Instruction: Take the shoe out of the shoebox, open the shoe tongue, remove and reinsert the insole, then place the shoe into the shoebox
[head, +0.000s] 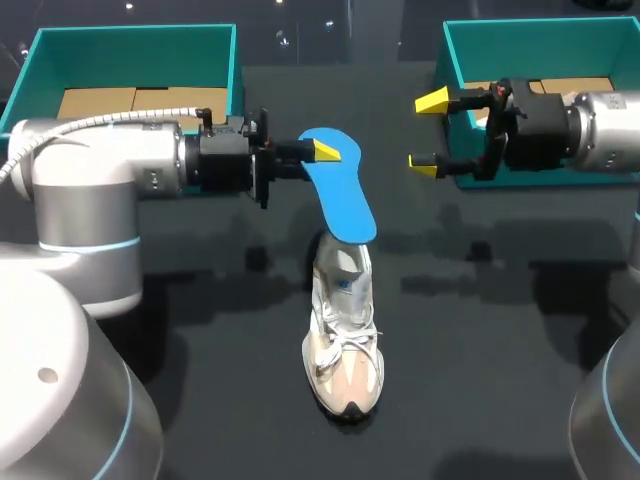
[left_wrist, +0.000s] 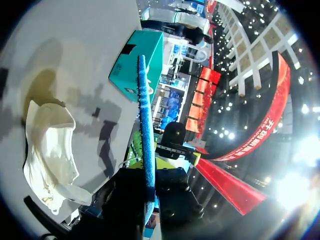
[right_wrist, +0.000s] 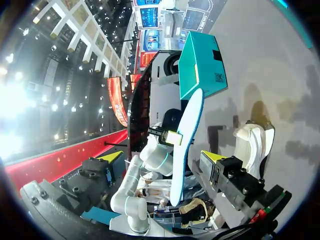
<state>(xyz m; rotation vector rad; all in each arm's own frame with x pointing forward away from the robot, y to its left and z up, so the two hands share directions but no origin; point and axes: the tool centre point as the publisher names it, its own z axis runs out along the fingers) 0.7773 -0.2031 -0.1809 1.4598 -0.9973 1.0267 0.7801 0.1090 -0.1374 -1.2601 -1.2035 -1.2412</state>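
Observation:
A white sneaker (head: 345, 345) stands on the dark table, toe toward the front edge. Above its heel hangs a blue insole (head: 340, 190), and my left gripper (head: 325, 152) is shut on the insole's far end. The insole's lower end overlaps the shoe's opening; I cannot tell whether they touch. In the left wrist view the insole (left_wrist: 145, 120) runs edge-on out from between the fingers, with the sneaker (left_wrist: 50, 155) beside it. My right gripper (head: 425, 132) stands open to the right of the insole, holding nothing. In the right wrist view the insole (right_wrist: 187, 135) lies ahead of my right gripper (right_wrist: 162, 157), with the sneaker (right_wrist: 255, 142) off to the right of it.
Two teal shoeboxes stand at the back: one on the left (head: 230, 70), behind my left arm, and one on the right (head: 450, 45), partly behind my right gripper. Each has brown cardboard inside. Dark tabletop (head: 480, 380) lies around the sneaker.

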